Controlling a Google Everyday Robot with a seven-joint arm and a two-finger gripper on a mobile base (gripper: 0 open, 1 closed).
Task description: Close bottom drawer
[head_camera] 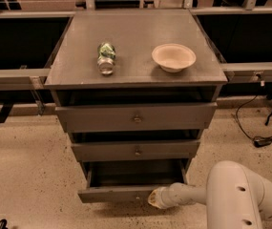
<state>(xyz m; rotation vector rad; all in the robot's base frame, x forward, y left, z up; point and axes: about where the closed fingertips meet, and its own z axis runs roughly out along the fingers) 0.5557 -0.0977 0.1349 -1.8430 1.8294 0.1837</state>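
Observation:
The bottom drawer point(121, 193) is the lowest of three in the grey cabinet. It stands pulled out, and its dark shallow tray shows behind the slim front panel. My gripper point(155, 198) is at the end of my white arm point(231, 194), which reaches in from the lower right. It sits against the right part of the drawer's front panel. The middle drawer point(136, 150) and the top drawer point(135, 117) sit further in above it.
A green can point(106, 57) lies on its side on the cabinet top point(135, 32), with a cream bowl point(173, 57) to its right. Dark recessed shelving flanks the cabinet. Black cables point(264, 138) lie on the speckled floor at the right.

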